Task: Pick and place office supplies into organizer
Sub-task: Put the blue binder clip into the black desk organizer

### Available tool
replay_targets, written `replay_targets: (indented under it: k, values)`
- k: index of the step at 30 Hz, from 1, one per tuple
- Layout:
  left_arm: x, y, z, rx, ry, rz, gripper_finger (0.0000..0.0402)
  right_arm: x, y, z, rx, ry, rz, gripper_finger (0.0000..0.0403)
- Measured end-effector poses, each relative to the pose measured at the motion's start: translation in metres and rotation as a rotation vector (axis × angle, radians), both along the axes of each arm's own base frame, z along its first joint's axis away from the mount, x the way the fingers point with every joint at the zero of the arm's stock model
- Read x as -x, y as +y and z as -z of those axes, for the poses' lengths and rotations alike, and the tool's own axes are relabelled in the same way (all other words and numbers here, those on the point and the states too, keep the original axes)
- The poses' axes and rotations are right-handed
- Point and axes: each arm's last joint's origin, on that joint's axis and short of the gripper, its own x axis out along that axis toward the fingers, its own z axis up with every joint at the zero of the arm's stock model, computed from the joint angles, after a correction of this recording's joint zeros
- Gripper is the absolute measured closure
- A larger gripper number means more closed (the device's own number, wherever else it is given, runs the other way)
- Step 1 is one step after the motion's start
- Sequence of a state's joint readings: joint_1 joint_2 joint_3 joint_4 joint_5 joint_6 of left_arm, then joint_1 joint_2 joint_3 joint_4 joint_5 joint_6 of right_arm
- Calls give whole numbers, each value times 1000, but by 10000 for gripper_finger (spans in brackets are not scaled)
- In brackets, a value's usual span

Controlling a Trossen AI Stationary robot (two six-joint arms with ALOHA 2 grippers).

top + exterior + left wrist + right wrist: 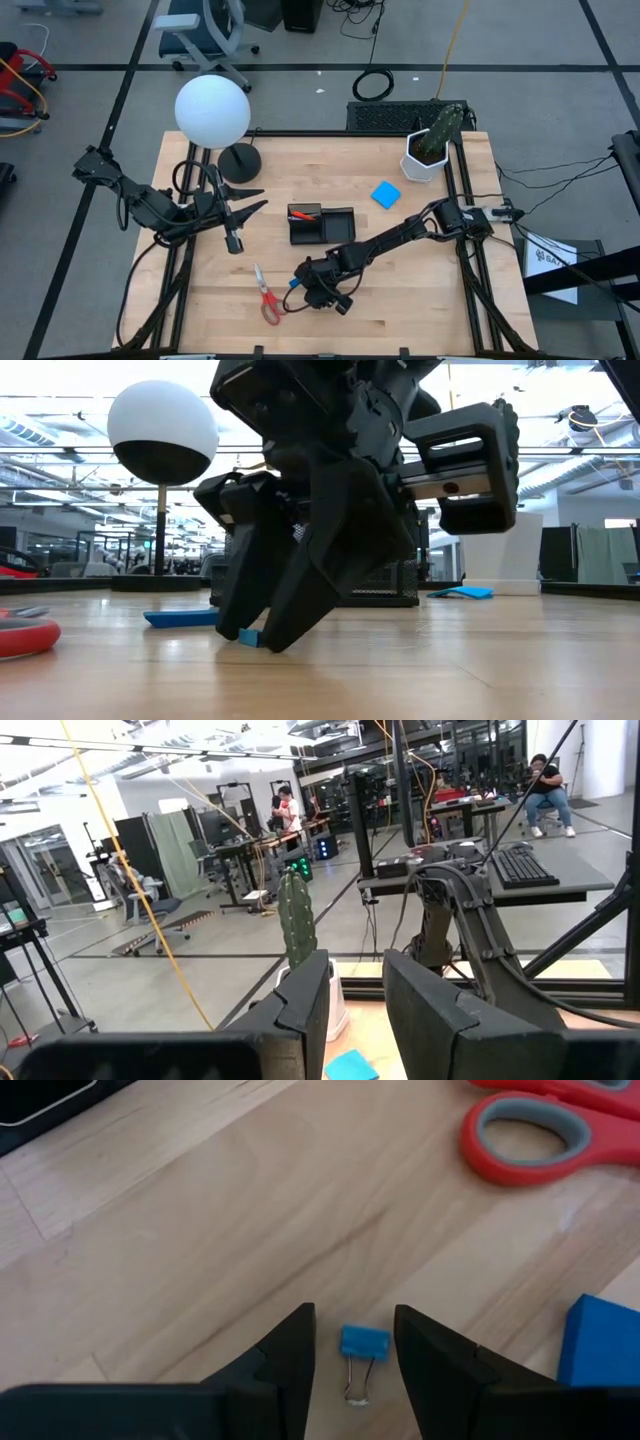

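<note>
Because the right gripper (350,1350) hangs low over the table with its fingers spread around a small blue binder clip (363,1342), a good grasp means closing squarely on the clip body, not its wire handles. The organizer (321,224) sits at about one o'clock from the gripper, the scissors (266,295) at nine. Only the right wrist view shows the clip clearly; overhead, the arm hides it. The left gripper (355,995) waits near the lamp (212,110), fingers apart.
</note>
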State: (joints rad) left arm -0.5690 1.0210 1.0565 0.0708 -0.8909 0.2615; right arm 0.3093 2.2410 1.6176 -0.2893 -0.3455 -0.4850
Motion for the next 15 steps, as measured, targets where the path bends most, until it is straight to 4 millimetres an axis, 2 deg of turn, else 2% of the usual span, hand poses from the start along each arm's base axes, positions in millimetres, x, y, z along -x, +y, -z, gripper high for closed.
replay_targets:
  k: [8, 15]
  values:
    - [0, 0, 0, 0, 0, 0, 298, -1, -2, 0, 7, -1, 8, 277]
    - [0, 0, 0, 0, 0, 0, 298, -1, -4, 0, 22, -1, 22, 324]
